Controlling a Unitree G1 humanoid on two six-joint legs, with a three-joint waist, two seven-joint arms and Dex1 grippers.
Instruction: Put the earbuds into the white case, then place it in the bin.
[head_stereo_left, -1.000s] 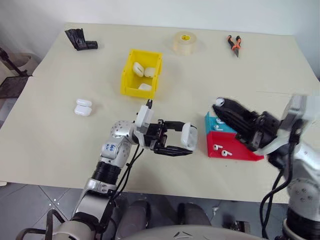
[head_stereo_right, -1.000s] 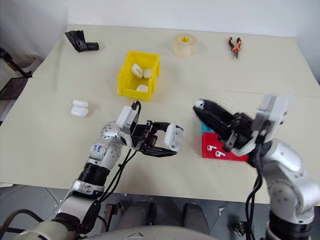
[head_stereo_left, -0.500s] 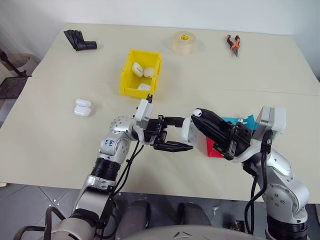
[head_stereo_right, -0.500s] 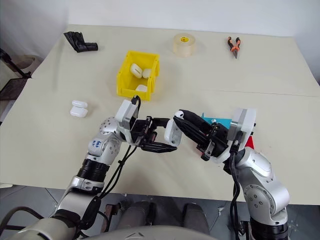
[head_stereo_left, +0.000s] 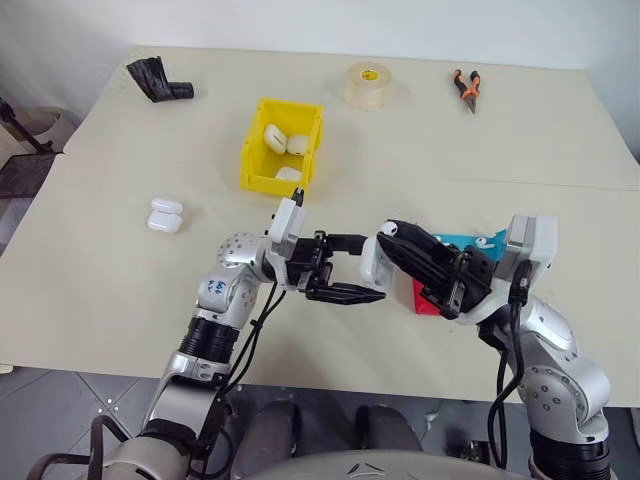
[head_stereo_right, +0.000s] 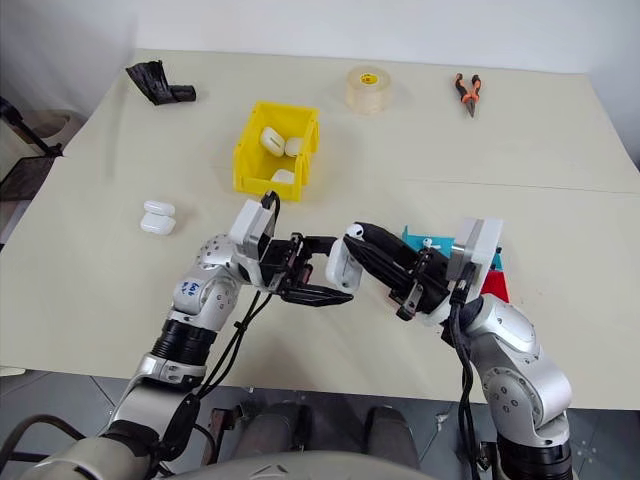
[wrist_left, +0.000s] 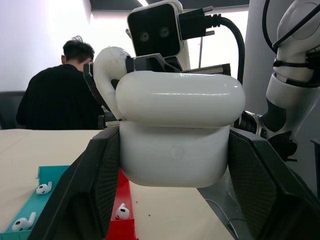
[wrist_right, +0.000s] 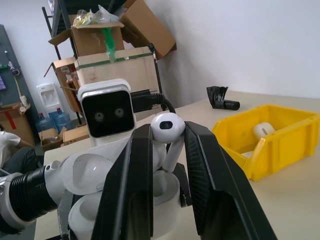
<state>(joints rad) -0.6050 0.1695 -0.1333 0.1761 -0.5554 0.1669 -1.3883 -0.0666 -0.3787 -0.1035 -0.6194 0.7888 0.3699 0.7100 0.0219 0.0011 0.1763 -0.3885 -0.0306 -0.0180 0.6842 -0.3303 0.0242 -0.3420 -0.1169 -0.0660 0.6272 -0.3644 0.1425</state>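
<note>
- White cases: five. Three lie in the yellow bin, one sits open on the worktop at the left, and one white case is held in the air.
- Earbuds: one earbud in the right jaws, plus four more in the trays.
- Bins: one.
- Trays: two, one blue tray and one red tray.
- Tape roll: one.
- Pliers: one pair.
- Black object: one.

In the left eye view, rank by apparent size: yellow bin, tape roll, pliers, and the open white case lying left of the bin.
Largest to smallest:
1. yellow bin
2. tape roll
3. open white case
4. pliers
Case and pliers look close in size; the pliers lie farther from the camera, so that order is unsure.
</note>
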